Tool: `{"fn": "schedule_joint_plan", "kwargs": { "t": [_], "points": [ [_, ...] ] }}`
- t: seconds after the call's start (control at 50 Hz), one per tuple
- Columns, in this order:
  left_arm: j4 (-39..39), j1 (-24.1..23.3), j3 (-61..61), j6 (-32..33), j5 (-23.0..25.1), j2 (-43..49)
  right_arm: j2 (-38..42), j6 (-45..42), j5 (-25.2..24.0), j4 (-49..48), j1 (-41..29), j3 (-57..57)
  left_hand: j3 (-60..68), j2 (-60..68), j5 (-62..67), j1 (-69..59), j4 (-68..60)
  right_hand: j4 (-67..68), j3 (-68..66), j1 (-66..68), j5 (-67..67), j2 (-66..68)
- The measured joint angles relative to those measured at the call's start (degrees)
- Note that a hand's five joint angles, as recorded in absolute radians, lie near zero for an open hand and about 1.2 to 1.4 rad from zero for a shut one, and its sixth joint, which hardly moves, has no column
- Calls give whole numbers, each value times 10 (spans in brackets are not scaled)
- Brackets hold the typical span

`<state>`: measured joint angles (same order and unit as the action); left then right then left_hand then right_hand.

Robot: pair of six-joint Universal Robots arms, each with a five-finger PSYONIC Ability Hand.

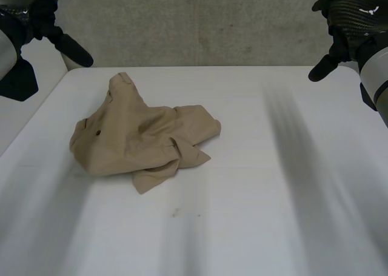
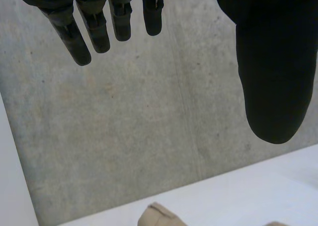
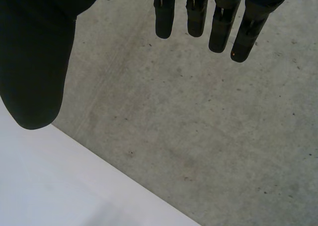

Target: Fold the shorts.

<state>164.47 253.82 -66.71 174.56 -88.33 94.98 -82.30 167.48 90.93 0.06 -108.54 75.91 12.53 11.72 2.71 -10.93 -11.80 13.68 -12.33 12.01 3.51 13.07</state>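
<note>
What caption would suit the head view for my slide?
Crumpled tan shorts lie on the white table; left robot hand and right robot hand hover open above.

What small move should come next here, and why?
Probably lower the left hand toward the shorts to start spreading them flat. They lie in a crumpled heap on the table, on the left arm's side. Both it and the right hand are open, up near the far corners, holding nothing.
</note>
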Motion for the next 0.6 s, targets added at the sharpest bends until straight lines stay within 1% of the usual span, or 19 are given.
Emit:
{"fn": "schedule_joint_plan", "kwargs": {
  "t": [0.18, 0.36, 0.52, 0.6],
  "points": [
    [-20, 4, 4, 6, 3, 5, -3, 0, 0, 29, -1, -9, 0, 0, 0, 0, 0, 0, 0, 0, 0, 0],
    [-34, 1, 1, 41, 2, 6, -2, -2, -7, 65, -2, -23, 0, 0, 0, 0, 0, 0, 0, 0, 0, 0],
    [-27, 0, -8, 62, 3, 12, -2, -8, -15, 67, -2, -20, 0, 0, 0, 0, 0, 0, 0, 0, 0, 0],
    [-11, 1, -12, 94, 3, 41, 1, -18, -25, 66, -2, -14, 0, 0, 0, 0, 0, 0, 0, 0, 0, 0]
  ]
}}
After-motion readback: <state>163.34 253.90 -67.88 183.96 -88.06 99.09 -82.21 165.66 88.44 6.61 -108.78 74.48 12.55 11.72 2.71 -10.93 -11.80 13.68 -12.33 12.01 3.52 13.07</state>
